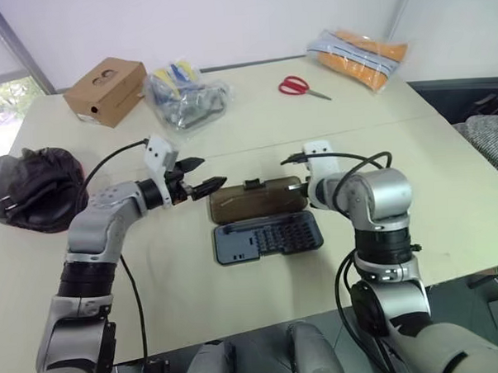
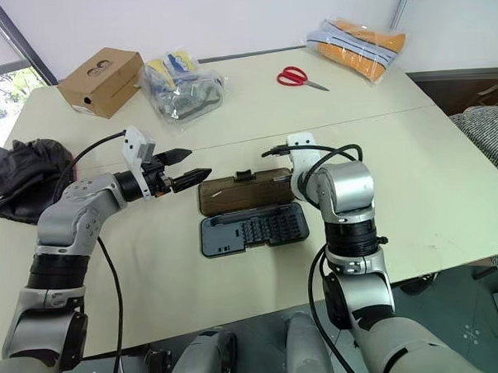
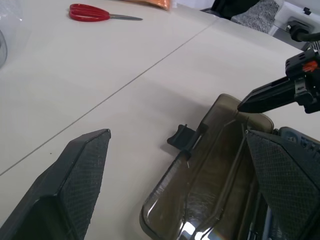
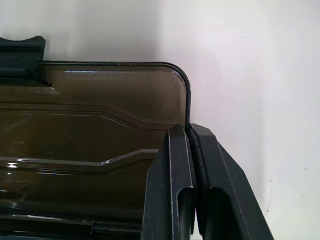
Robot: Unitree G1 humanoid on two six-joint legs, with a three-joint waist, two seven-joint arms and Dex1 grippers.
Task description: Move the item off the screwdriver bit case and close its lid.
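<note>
The mitt (image 1: 32, 188) lies well left of the wide-open, empty left pincer (image 1: 196, 177), leaving the case (image 1: 268, 236) bare. The shut right pincer (image 4: 190, 150) presses the lid's (image 1: 258, 198) far-right edge, probably to flip it closed.

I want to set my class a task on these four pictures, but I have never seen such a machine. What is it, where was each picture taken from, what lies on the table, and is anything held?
It is a two-armed humanoid robot. Two pictures come from cameras in its head, looking down; two from cameras on its wrists. On the table lie an open screwdriver bit case with its smoky lid folded back, a black mitt, a cardboard box, a bag of parts, red scissors and an orange packet. The left pincer is open, holding nothing. The right pincer is shut, its tips at the lid's edge.
</note>
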